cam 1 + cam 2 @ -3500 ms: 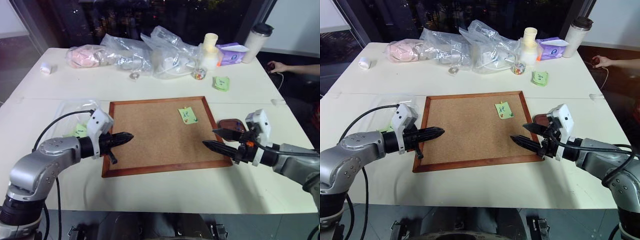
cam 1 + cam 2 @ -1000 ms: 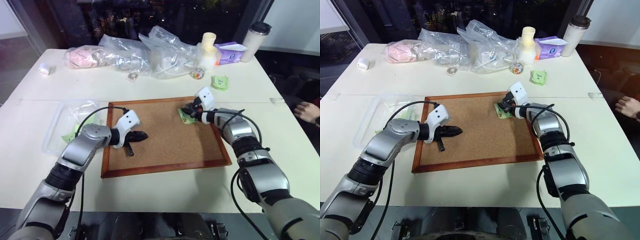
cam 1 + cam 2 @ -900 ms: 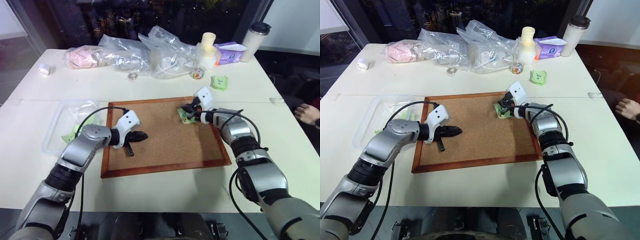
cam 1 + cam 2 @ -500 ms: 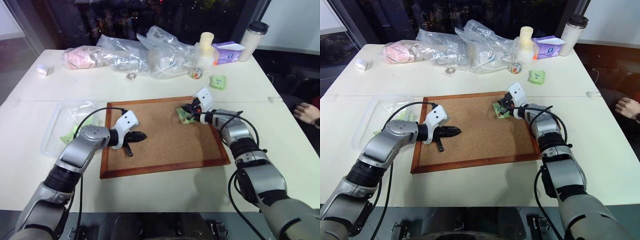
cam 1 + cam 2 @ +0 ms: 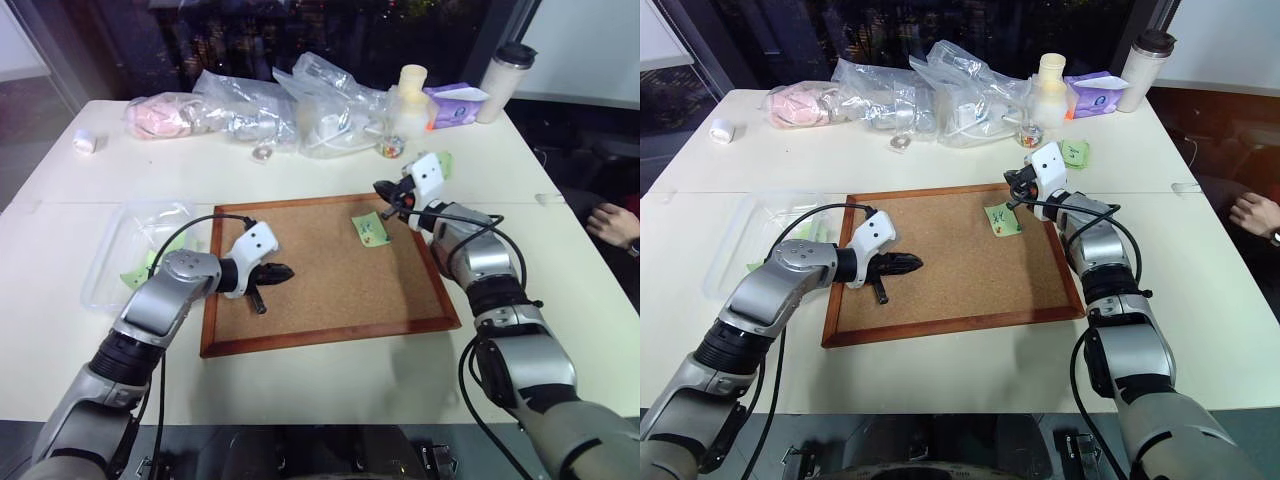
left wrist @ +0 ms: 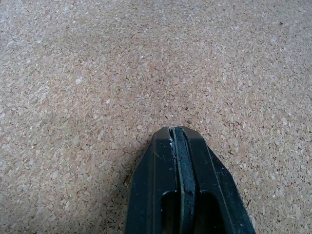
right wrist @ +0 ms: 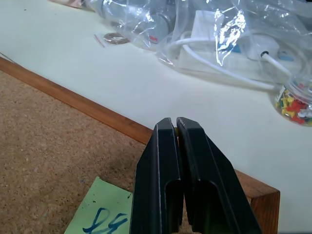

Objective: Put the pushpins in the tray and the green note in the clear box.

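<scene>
The green note (image 5: 368, 228) lies flat on the cork board (image 5: 320, 300) near its far right corner, with dark marks on it (image 7: 105, 214). My right gripper (image 5: 379, 187) is shut and hangs just above the note's far edge, over the board's frame. Its pads (image 7: 165, 146) are pressed together, and I cannot make out a pushpin between them. My left gripper (image 5: 288, 270) is shut with nothing in it, low over the board's left part (image 6: 175, 130). The clear box (image 5: 105, 262) stands left of the board. The tray is hidden behind my right arm.
A pale green slip (image 5: 136, 275) lies in the clear box. Clear plastic bags (image 5: 320, 100), a small jar of coloured bits (image 7: 295, 105), a brighter green pad (image 5: 445, 160) and a tumbler (image 5: 505, 68) crowd the far side. A person's hand (image 5: 610, 222) rests at the right.
My right gripper has lifted off the note's far edge, moving up and a little toward the board's far frame, still shut. The left gripper and the note have stayed put.
</scene>
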`<action>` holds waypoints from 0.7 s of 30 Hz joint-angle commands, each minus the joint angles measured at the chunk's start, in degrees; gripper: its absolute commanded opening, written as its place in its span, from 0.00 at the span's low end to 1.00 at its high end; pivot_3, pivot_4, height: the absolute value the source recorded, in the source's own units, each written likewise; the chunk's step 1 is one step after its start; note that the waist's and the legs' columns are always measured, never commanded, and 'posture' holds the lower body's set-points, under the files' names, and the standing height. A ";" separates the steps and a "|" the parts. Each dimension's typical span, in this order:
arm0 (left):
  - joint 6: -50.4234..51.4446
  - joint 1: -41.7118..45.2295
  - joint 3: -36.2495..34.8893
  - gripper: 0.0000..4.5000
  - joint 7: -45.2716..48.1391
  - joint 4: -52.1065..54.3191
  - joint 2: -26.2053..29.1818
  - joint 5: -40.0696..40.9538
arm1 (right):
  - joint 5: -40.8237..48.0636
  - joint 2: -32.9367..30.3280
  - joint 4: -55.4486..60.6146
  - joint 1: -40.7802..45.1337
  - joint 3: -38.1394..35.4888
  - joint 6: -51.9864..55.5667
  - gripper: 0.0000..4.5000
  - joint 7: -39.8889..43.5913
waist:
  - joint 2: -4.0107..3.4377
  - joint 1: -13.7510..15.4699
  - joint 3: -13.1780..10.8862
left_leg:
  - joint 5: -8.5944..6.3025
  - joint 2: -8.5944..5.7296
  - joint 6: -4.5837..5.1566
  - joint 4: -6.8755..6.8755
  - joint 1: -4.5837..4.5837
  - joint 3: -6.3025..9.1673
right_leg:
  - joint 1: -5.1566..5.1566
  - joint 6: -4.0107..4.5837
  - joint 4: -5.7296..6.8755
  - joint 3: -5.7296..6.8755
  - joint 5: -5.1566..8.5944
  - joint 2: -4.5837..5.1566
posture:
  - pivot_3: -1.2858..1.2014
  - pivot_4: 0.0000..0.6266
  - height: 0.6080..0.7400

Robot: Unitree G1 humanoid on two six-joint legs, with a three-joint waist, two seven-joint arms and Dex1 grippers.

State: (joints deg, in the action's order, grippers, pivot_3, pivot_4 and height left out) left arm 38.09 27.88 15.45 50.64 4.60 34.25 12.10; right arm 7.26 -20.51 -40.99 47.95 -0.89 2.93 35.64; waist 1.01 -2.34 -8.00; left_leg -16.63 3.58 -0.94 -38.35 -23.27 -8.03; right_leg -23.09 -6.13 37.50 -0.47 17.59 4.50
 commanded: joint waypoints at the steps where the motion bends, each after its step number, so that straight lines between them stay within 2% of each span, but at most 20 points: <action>1: 1.40 -1.74 2.94 0.00 0.92 -1.20 -0.24 -1.10 | 2.78 -2.18 7.27 -1.28 -4.54 2.44 0.01 -2.36 | 0.00 0.07 0.00 | 0.00 0.00 0.00 0.00 0.00 0.00 | 0.00 0.00 0.00 0.00 0.00 0.00 | 0.52 0.24 0.97; 5: -1.21 -0.29 1.99 0.00 0.81 -2.98 -0.33 -2.16 | 5.06 -8.40 24.34 -13.53 -11.18 13.64 0.01 -6.19 | 0.00 1.01 0.00 | 0.00 0.00 0.00 0.01 -0.04 0.09 | 0.04 0.00 -0.01 0.08 0.00 0.07 | 0.52 0.24 0.97; 10: -2.77 1.27 1.89 0.00 1.53 -5.24 -0.14 -2.42 | 8.20 -9.96 41.03 -27.49 -15.56 25.85 0.01 -9.67 | -0.16 1.23 0.10 | 0.00 -0.01 0.00 0.08 0.00 0.06 | 0.05 0.00 -0.19 0.07 0.00 0.02 | 0.52 0.24 0.97; 15: -3.56 1.48 2.23 0.00 2.52 -5.93 -0.11 -2.82 | 9.06 -9.80 45.86 -32.90 -17.07 30.94 0.01 -12.11 | -0.25 1.18 0.11 | 0.03 -0.05 -0.07 0.06 0.43 0.03 | 0.32 0.00 0.04 -0.10 0.00 -0.03 | 0.52 0.24 0.97; 21: -4.08 1.95 2.52 0.00 2.95 -6.97 -0.69 -3.32 | 9.80 -9.60 47.30 -34.77 -17.04 32.90 0.01 -13.00 | -0.24 1.48 0.12 | 0.01 -0.06 -0.03 0.15 0.52 0.08 | 0.44 0.00 -0.09 -0.11 0.02 -0.04 | 0.52 0.24 0.97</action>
State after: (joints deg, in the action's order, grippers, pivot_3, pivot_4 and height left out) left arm 33.30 30.16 16.48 53.43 -0.69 33.46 10.52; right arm 16.33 -30.01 4.03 13.08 -16.78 36.05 22.88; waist 0.77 -0.85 -7.88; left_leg -16.62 3.52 -0.97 -38.20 -22.75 -7.96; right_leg -22.65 -6.13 37.41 -0.59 17.60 4.46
